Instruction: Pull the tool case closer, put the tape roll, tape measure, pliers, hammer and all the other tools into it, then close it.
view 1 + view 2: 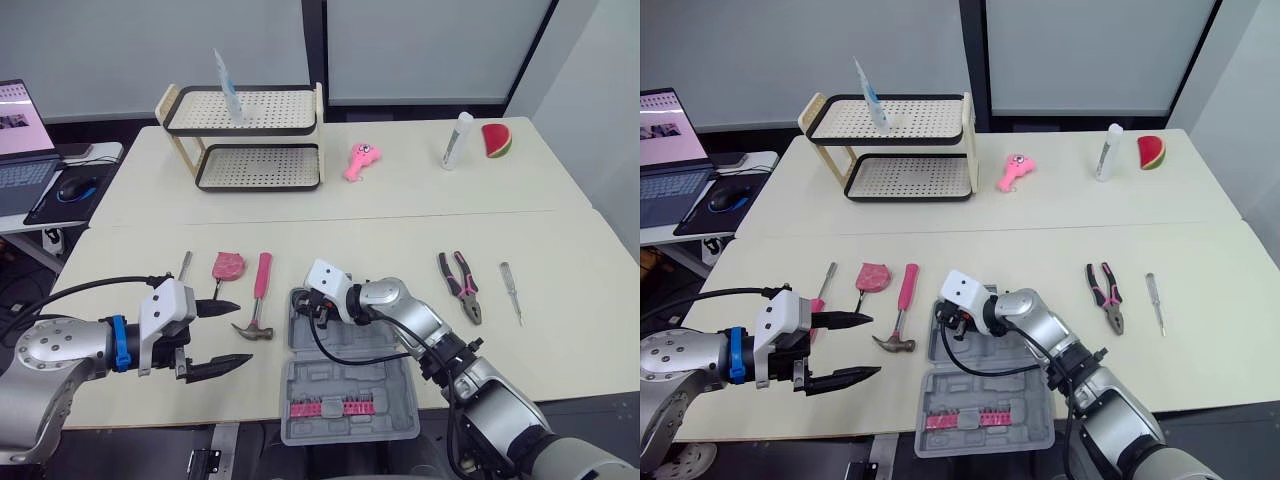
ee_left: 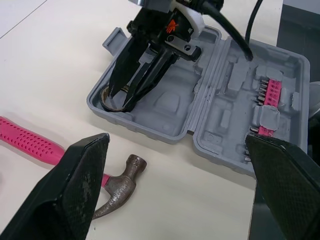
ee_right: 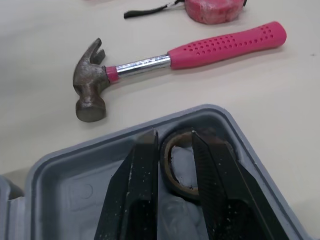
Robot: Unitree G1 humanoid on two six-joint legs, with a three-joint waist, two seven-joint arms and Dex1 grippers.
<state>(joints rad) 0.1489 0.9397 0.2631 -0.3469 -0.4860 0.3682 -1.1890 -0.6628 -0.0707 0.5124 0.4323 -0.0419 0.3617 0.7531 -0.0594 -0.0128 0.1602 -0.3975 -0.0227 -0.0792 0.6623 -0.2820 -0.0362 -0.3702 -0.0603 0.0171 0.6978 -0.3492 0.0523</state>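
Note:
The grey tool case (image 1: 385,375) lies open at the table's front edge, with pink bits (image 1: 330,406) in its near half. My right gripper (image 3: 173,137) reaches into the case's far left corner, shut on the wall of the tape roll (image 3: 177,186), which rests in that corner. My left gripper (image 1: 240,335) hovers open just left of the case, close to the head of the pink-handled hammer (image 1: 258,300). A pink tape measure (image 1: 228,265) and a small screwdriver (image 1: 185,264) lie beyond it. Pliers (image 1: 460,285) and another screwdriver (image 1: 511,290) lie to the right.
A two-tier rack (image 1: 245,135) stands at the back left. A pink toy (image 1: 362,160), a white bottle (image 1: 457,140) and a watermelon slice (image 1: 497,140) sit on the far table. A laptop (image 1: 25,140) is on a side desk at the left.

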